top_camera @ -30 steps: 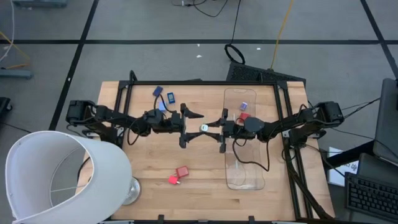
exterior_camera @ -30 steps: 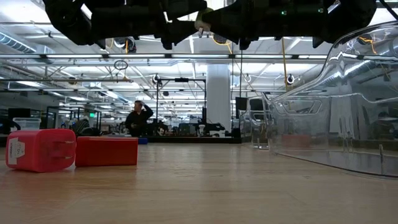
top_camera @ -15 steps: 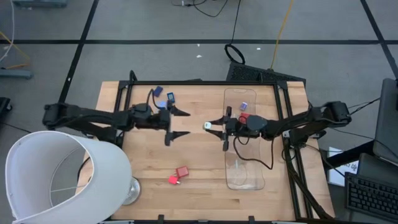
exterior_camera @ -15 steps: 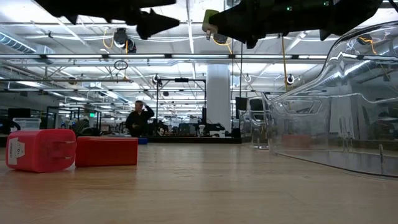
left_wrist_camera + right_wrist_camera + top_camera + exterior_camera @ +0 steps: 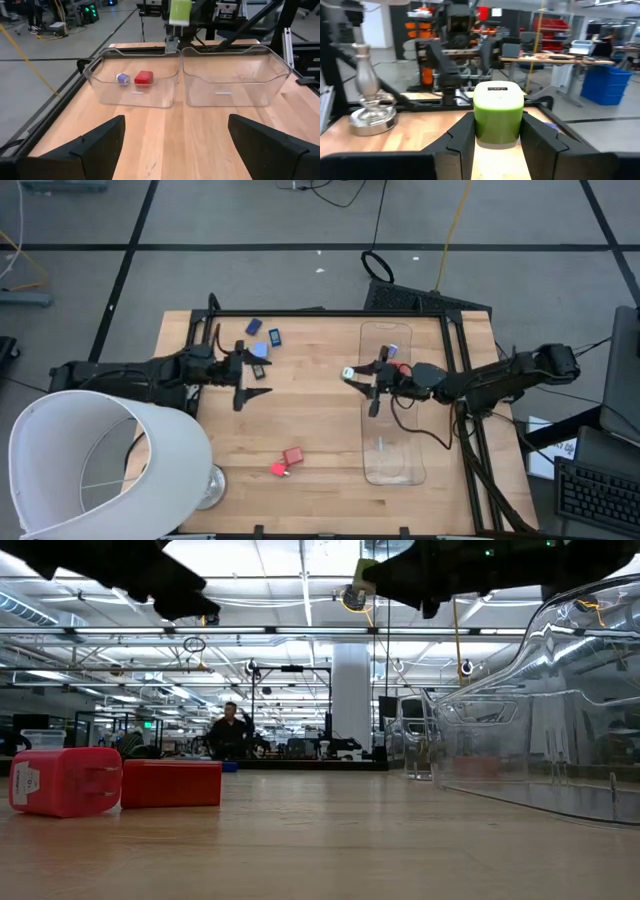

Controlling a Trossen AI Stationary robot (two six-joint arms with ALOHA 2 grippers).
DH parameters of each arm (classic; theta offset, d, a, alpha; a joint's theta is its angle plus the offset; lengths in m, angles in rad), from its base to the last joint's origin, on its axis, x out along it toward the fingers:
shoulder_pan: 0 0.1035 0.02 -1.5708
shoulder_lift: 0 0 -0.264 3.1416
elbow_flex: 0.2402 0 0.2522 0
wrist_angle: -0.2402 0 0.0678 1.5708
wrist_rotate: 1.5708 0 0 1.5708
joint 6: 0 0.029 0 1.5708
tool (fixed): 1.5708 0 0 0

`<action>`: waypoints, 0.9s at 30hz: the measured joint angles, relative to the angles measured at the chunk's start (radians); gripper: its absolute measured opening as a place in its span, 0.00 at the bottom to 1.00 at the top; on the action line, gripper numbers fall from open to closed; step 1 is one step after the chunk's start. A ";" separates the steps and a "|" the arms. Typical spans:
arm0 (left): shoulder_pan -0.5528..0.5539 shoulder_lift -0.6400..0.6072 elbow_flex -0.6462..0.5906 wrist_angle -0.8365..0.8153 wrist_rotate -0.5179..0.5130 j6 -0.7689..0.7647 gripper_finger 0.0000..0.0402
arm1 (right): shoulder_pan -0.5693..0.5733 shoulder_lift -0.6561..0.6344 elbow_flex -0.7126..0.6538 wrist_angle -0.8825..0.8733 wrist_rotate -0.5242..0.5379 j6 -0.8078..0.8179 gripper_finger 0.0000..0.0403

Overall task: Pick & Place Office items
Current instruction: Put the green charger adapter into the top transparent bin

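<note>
My right claw (image 5: 352, 375) pinches a green block (image 5: 498, 115), just beside the clear tray's (image 5: 390, 470) rim. My left claw (image 5: 262, 380) gapes empty, bare wood between us.

You've got a light wood-plank table (image 5: 320, 430), smooth, low sheen. Clear glossy plastic tray (image 5: 227, 75) along its right edge, reflections on the walls. Green block (image 5: 498, 114): smooth satin plastic with a white base. Red blocks (image 5: 115, 781): matt plastic. Gripper fingers (image 5: 462, 137) are matt black. Lamp base (image 5: 371, 116): polished metal.
</note>
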 joint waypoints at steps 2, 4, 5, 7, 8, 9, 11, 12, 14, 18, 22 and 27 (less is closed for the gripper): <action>0.008 -0.041 -0.038 0.000 0.000 -0.014 0.87 | 0.000 -0.039 -0.031 -0.001 0.025 -0.002 0.29; 0.016 -0.077 -0.075 0.000 0.000 -0.024 0.87 | -0.001 -0.079 -0.063 -0.001 0.040 -0.001 0.29; 0.019 -0.094 -0.094 0.000 0.000 -0.027 0.87 | -0.004 -0.098 -0.080 0.000 0.054 0.004 0.29; 0.028 -0.127 -0.126 0.001 -0.001 -0.028 0.87 | -0.016 -0.132 -0.117 -0.001 0.060 0.029 0.29; 0.031 -0.142 -0.142 0.001 -0.001 -0.028 0.87 | -0.025 -0.145 -0.133 -0.002 0.061 0.042 0.29; 0.036 -0.156 -0.157 0.001 -0.002 -0.028 0.88 | -0.034 -0.159 -0.151 -0.002 0.062 0.059 0.29; 0.044 -0.182 -0.181 0.002 -0.004 -0.028 0.87 | -0.056 -0.186 -0.184 -0.003 0.062 0.088 0.29; 0.048 -0.194 -0.190 0.003 -0.004 -0.030 0.88 | -0.070 -0.199 -0.200 -0.003 0.061 0.101 0.29; 0.054 -0.216 -0.205 0.003 -0.003 -0.030 0.87 | -0.098 -0.217 -0.231 -0.004 0.063 0.128 0.29; 0.060 -0.258 -0.228 0.003 0.003 -0.027 0.87 | -0.151 -0.238 -0.284 -0.019 0.064 0.167 0.29; 0.074 -0.302 -0.244 0.000 0.003 -0.027 0.88 | -0.197 -0.251 -0.299 -0.113 0.060 0.215 0.29; 0.079 -0.325 -0.245 -0.006 0.003 -0.027 0.88 | -0.236 -0.253 -0.297 -0.233 0.059 0.297 0.29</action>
